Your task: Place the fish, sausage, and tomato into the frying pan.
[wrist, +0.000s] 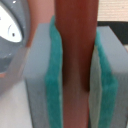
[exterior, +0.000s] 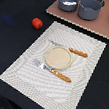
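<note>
The arm itself is out of the exterior view, which shows the glossy red ball tomato [exterior: 37,23] on the dark desk [exterior: 12,38] and the round blue-grey frying pan on a pinkish board [exterior: 103,28]. The wrist view alone shows the gripper [wrist: 75,70], its teal-padded grey fingers [wrist: 52,70] pinching the thin red-brown sausage rod [wrist: 75,45] upright between them, with a grey curved pan wall [wrist: 12,45] just beside one finger.

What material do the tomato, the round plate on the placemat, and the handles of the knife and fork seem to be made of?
The tomato looks like smooth plastic: even red with a glossy highlight. The plate seems to be light unpainted wood, matte and pale beige, though the frame is too coarse to show grain. The knife and fork have orange handles, probably plastic or painted wood; the look leaves this open.
</note>
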Robot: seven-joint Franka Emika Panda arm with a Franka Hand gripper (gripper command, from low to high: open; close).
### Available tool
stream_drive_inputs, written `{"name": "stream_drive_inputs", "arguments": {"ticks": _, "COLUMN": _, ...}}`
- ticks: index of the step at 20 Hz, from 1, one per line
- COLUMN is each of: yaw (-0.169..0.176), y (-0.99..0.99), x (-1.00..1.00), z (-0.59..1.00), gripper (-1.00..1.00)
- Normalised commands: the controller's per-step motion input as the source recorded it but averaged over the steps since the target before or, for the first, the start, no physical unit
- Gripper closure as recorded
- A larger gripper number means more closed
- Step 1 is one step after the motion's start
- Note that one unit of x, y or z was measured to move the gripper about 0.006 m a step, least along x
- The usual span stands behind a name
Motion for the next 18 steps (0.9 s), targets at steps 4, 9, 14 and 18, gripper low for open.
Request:
{"name": "stream_drive_inputs", "arguments": {"ticks": 4, "yaw": 0.019, "y": 0.85, "x": 0.22, "z": -0.07, "gripper": 1.0}}
{"name": "stream_drive_inputs", "arguments": {"ticks": 9, "yaw": 0.013, "y": 0.59, "x": 0.22, "z": -0.24, "gripper": 1.0}}
{"name": "stream_drive_inputs", "arguments": {"ticks": 14, "yaw": 0.034, "y": 0.36, "x": 0.1, "z": -0.43, "gripper": 1.0}}
{"name": "stream_drive_inputs", "arguments": {"ticks": 18, "yaw": 0.033, "y": 0.42, "x": 0.05, "z": -0.4, "gripper": 1.0}}
